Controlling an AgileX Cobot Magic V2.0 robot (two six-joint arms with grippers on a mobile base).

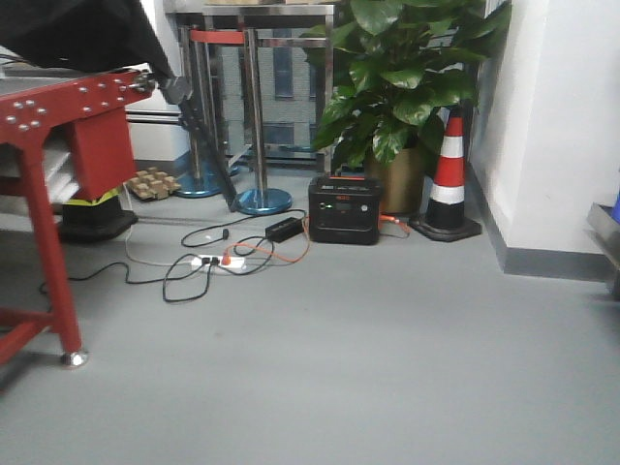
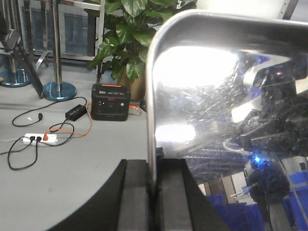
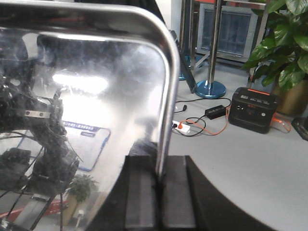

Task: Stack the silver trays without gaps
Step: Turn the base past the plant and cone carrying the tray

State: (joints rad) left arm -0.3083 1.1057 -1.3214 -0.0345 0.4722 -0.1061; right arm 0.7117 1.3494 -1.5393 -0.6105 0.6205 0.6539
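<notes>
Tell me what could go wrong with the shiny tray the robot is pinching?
The left gripper and the right gripper each pinch only the thin rim of a silver tray, so it might slip or tilt. If it dropped, it could land by the power strip and the black power station on the floor.

The left gripper point(image 2: 154, 185) is viewed from its wrist cam: two black fingers point(image 2: 136, 192) are pressed together at frame bottom, clamped on the thin rim of a silver tray point(image 2: 216, 96) (no gap is seen betw. pad and metal). The right gripper point(image 3: 159, 183) is held the same way, fingers point(image 3: 177, 192) pinched approx. parallel on a silver tray rim; whether both are gripping one tray can't be told.
</notes>
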